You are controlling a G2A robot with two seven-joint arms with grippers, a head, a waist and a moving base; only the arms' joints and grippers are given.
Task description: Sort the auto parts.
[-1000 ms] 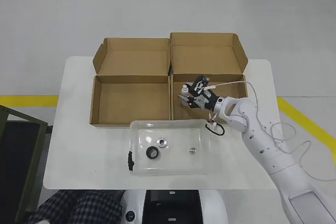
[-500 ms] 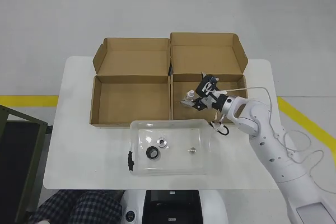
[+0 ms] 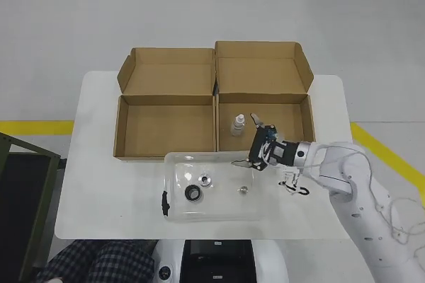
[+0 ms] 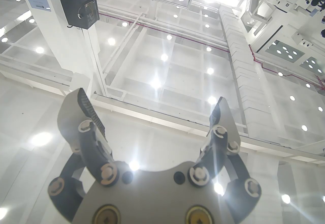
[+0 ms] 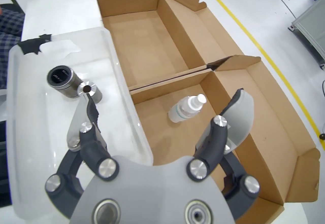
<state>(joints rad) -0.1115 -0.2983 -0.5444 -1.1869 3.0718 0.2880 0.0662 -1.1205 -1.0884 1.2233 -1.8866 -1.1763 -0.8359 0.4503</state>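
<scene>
**Table** (image 3: 92,177): white top carrying all the sorting stations.

**Boxes:** two open cardboard boxes stand side by side along the far edge. The left box (image 3: 163,131) holds nothing. The right box (image 3: 287,120) holds one part.

**Tray** (image 3: 177,159): a clear plastic bin at the middle of the tabletop, toward the near edge. Its far wall lies just beside the boxes' front walls.

**Right gripper** (image 3: 244,140): it hangs over the line where the tray meets the right box. Its jaws are spread wide and grasp nothing. One finger is above the tray and the other above the box floor.

**Left gripper** (image 4: 149,98): it is released and empty, and points up at the ceiling.

**Bottle** (image 3: 238,125): a small white bottle in the right box, near its front left corner. Whether it stands or lies cannot be told.

**Bearing** (image 3: 194,192): a dark cylinder in the tray's left half.

**Disc** (image 3: 207,180): a short metal cylinder just beside the bearing.

**Screw** (image 3: 244,189): a small metal piece in the tray's right half, well apart from the other two.

**Step in hand (judged):** one part is sorted and three wait in the tray, so the arm stands between placing and picking.

**Next move (judged):** the right gripper should come down inside the tray walls and centre on one part, most likely the disc or the screw. It should then close and carry that part over the far wall to its proper box. The screw's small size calls for careful alignment.
</scene>
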